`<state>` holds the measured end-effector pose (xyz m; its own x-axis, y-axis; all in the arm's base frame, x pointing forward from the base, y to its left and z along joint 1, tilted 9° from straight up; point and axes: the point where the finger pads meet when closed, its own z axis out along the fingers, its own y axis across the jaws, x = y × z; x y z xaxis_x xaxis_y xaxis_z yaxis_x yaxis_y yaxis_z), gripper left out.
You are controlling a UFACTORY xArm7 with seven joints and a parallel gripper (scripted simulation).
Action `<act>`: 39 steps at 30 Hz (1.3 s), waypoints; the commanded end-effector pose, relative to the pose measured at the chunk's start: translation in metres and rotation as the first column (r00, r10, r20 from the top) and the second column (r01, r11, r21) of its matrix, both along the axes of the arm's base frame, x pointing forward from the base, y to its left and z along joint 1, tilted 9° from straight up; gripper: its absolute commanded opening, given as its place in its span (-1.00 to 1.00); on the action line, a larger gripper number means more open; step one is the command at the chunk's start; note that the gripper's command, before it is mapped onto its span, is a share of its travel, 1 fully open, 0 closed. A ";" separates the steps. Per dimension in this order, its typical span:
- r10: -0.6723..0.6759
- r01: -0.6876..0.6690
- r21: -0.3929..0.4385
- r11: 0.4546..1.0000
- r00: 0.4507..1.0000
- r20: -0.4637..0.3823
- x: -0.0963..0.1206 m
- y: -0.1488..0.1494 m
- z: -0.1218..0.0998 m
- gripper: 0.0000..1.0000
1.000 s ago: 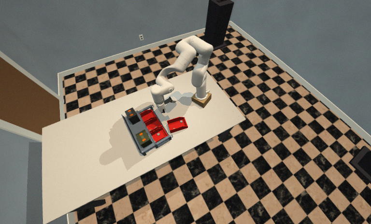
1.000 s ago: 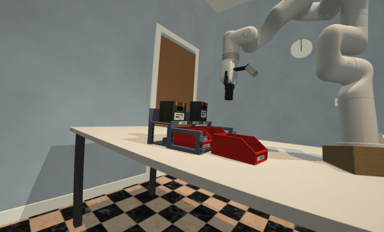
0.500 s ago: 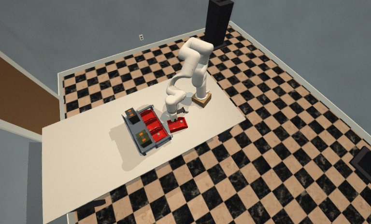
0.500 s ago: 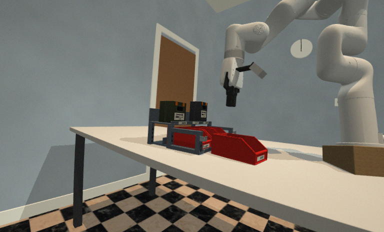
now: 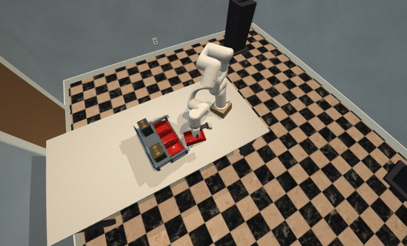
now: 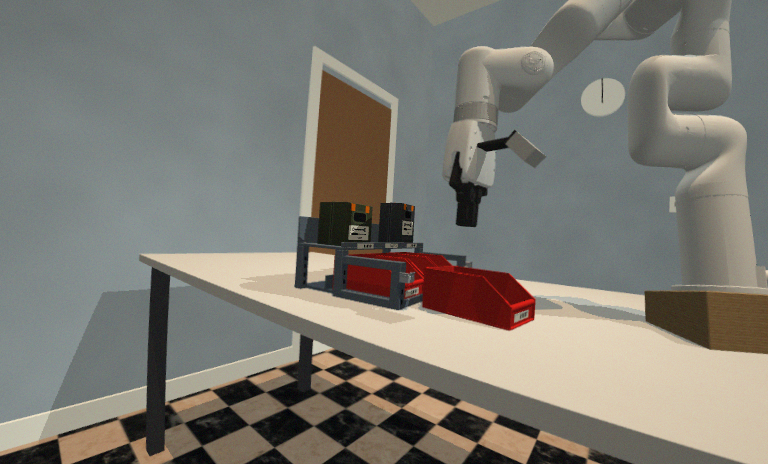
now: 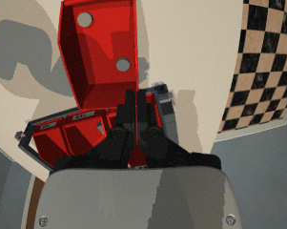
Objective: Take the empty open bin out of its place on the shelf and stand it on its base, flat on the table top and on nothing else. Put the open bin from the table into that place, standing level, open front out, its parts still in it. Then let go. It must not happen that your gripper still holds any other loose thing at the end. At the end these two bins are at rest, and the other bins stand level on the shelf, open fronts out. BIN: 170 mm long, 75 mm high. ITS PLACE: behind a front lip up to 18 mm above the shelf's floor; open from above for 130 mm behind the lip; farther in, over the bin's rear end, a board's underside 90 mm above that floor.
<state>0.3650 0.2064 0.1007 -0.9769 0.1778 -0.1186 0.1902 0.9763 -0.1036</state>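
My gripper point(image 5: 197, 137) point(image 6: 466, 225) point(image 7: 135, 102) is shut and empty, pointing down. It hangs above the table bin, near its rear end and one side wall in the wrist view. This red bin point(image 5: 188, 139) point(image 6: 464, 295) point(image 7: 102, 45) stands on the table in front of the shelf, its open front away from the shelf. Two round grey parts lie in it. The shelf point(image 5: 148, 140) point(image 6: 339, 272) holds three red bins. The bin at the upper end point(image 5: 161, 125) point(image 7: 49, 143) shows no parts. The middle bin point(image 7: 83, 135) shows a grey part. The near bin point(image 5: 177, 149) holds a round part; my fingers partly hide it in the wrist view.
An olive box point(image 5: 156, 151) point(image 6: 338, 221) and a dark grey box point(image 5: 146, 129) point(image 6: 393, 218) stand on the shelf's upper board, behind the bins. The shelf's side frames rise beside the outer bins. The arm's wooden base block point(image 5: 222, 111) point(image 6: 688, 320) stands beyond the table bin.
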 end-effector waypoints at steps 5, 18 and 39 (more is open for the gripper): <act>-0.008 0.007 -0.026 1.000 0.999 -0.034 0.002 0.002 -0.001 -1.00; -0.008 0.007 -0.026 1.000 0.999 -0.034 0.002 0.002 -0.001 -0.49; -0.008 0.007 -0.026 1.000 0.999 -0.034 0.002 0.002 -0.001 -0.49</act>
